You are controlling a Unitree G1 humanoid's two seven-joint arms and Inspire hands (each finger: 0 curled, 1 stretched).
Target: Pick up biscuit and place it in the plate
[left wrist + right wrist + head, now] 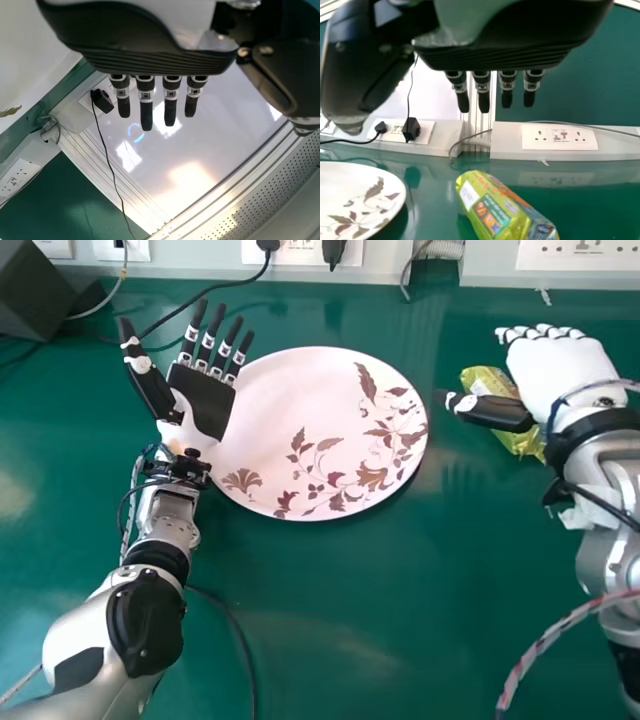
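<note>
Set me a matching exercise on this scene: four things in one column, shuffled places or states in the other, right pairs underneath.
Things
1. Yellow-green wrapped biscuit packet
2. Pale round plate
3. Black-fingered left hand
4. White rectangular wall sockets

Places or states
A. Palm toward the head camera, fingers straight
B. Partly hidden by the white-backed right hand in the head view
C. Along the far side of the glossy green table
D. Patterned with brown leaves

Right pairs: 1-B, 2-D, 3-A, 4-C
</note>
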